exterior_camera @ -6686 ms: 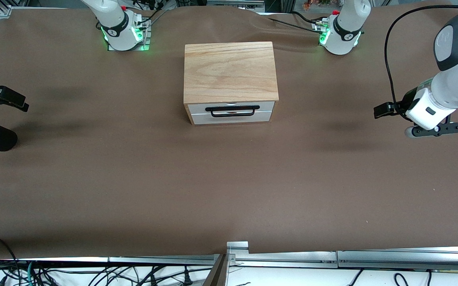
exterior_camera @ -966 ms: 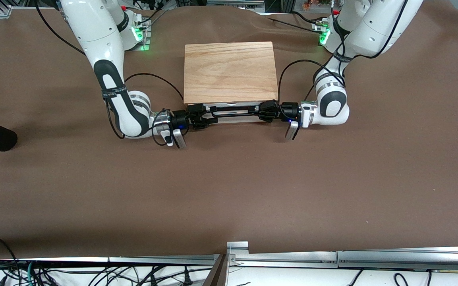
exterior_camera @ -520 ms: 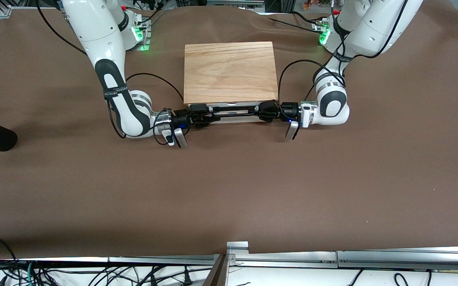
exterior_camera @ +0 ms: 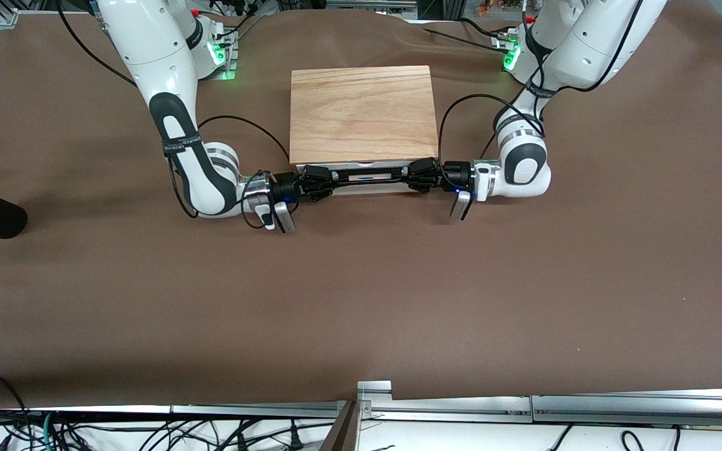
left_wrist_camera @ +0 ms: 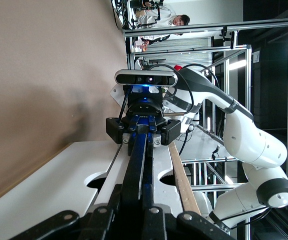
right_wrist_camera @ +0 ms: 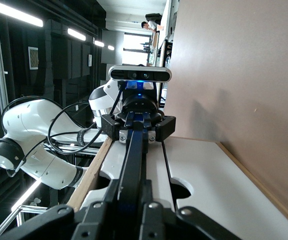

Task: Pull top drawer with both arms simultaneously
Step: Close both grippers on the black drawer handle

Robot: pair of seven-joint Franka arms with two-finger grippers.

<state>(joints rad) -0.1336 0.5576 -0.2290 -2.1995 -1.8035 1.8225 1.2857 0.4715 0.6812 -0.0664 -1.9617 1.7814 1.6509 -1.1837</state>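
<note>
The oak-topped cabinet [exterior_camera: 361,113] sat on the brown counter [exterior_camera: 361,294], between the two arm bases. The top drawer [exterior_camera: 366,178] sat in the cabinet's front face, directly under the oak top slab, looking barely or not yet pulled out. Its black wire bar handle [exterior_camera: 367,170] ran across the drawer front. The right gripper [exterior_camera: 328,181] was clamped on the handle's end toward the right arm. The left gripper [exterior_camera: 408,177] was clamped on the end toward the left arm. Both came in level from the cabinet's sides, likely so an even pull kept the drawer from skewing. In the left wrist view the bar [left_wrist_camera: 136,165] ran straight from one gripper to the other.
</note>
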